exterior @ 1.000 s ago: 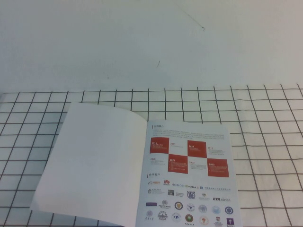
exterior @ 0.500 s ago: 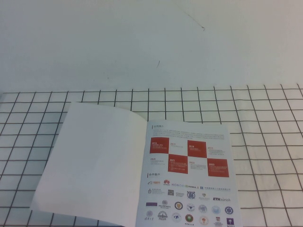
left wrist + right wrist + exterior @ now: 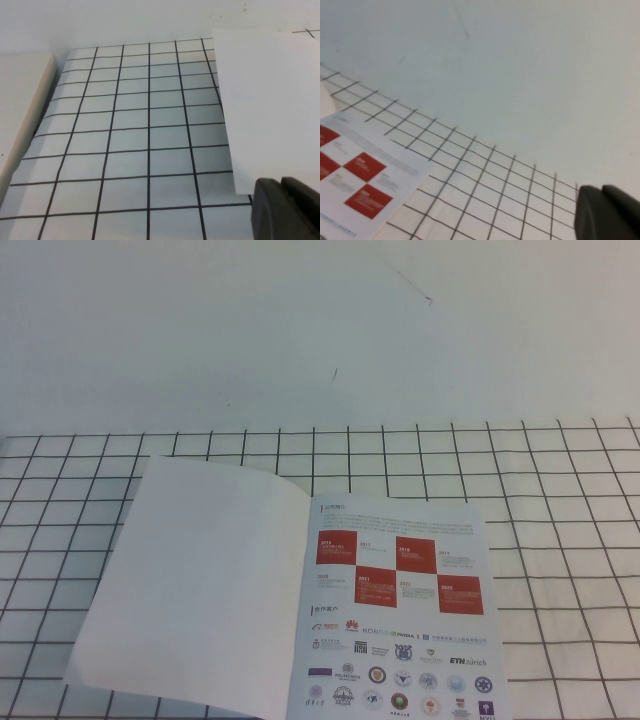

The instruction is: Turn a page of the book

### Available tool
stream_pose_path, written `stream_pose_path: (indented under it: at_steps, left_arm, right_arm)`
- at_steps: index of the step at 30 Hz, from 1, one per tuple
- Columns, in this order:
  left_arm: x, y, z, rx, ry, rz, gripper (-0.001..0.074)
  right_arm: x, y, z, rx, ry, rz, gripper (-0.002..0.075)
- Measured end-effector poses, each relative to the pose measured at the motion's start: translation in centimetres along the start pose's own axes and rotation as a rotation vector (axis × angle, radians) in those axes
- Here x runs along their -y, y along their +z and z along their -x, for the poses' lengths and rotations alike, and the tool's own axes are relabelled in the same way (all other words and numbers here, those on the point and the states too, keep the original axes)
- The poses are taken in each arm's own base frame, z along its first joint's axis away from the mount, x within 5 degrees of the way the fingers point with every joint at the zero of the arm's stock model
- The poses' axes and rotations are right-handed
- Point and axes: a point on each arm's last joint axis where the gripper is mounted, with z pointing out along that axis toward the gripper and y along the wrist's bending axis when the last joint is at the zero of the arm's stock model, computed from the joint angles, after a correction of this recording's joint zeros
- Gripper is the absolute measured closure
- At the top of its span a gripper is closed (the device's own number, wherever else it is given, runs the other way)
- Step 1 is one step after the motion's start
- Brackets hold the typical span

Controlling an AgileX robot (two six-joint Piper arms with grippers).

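The book [image 3: 400,610] lies open on the grid mat, near the front edge of the high view. Its page [image 3: 200,580] lies turned over to the left, plain white reverse up and slightly bowed. The inner leaf with red squares and logo rows faces up on the right. Neither gripper shows in the high view. My left gripper [image 3: 281,181] is shut and empty, held high above the table. My right gripper [image 3: 601,189] is shut and empty, above the mat and well to the side of the inner leaf [image 3: 355,175].
A white mat with a black grid [image 3: 560,540] covers the table to its back edge; a plain white wall stands behind it. A pale beige edge [image 3: 20,100] borders the mat in the left wrist view.
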Motion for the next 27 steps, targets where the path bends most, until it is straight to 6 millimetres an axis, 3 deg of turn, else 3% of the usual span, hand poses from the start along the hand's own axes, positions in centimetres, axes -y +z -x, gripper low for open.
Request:
stream_pose_path:
  at_steps: [4, 12, 27]
  left_arm:
    - [0.0, 0.0, 0.0, 0.0, 0.0, 0.0, 0.0738]
    - [0.0, 0.0, 0.1, 0.002, 0.0, 0.0, 0.0738]
    - [0.0, 0.0, 0.0, 0.002, -0.003, -0.001, 0.0738]
  right_arm:
    - [-0.9, 0.6, -3.9, -0.009, 0.07, -0.098, 0.0727]
    - [-2.4, 2.3, -10.0, -0.212, 0.207, -0.14, 0.0727]
    - [-2.6, 2.4, -10.6, -0.237, 0.227, -0.137, 0.0727]
